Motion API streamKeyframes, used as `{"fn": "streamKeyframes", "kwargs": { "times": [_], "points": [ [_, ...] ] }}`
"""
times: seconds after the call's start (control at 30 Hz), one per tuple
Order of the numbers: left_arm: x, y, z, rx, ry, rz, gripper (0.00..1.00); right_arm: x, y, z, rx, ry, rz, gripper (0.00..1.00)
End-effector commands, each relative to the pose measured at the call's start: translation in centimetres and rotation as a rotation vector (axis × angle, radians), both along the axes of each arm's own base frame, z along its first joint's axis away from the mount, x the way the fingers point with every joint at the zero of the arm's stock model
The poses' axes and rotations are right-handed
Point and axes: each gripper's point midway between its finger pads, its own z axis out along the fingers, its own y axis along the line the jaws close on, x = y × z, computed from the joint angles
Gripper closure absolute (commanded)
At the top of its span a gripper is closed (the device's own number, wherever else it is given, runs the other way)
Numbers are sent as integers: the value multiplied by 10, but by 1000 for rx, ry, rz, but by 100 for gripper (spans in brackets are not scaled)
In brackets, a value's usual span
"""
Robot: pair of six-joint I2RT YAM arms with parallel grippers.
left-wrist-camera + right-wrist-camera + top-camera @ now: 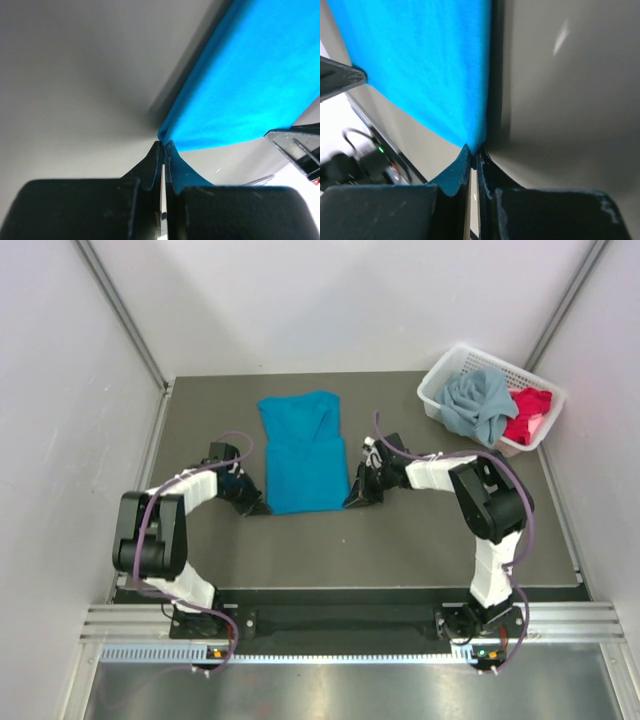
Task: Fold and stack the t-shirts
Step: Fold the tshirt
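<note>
Centre of the overhead view: a teal t-shirt [303, 450] lies flat on the dark surface [420, 540]. The left pincer [260, 507] and right pincer [353, 502] each pinch a lower hem corner. Only a thin edge seems caught, so one corner may slip on lifting and skew the fold. A grey-blue shirt [475, 405] and a red-pink shirt [528, 412] sit in the basket [432, 400], upper right.
</note>
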Motion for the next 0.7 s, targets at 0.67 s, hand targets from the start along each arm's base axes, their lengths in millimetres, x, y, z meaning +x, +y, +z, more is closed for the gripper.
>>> {"fn": "streamKeyframes", "kwargs": {
  "times": [0.67],
  "points": [
    [-71,-3,106,60,-152,64,100,-57,-17,109,-33,-206,162,100]
  ]
}}
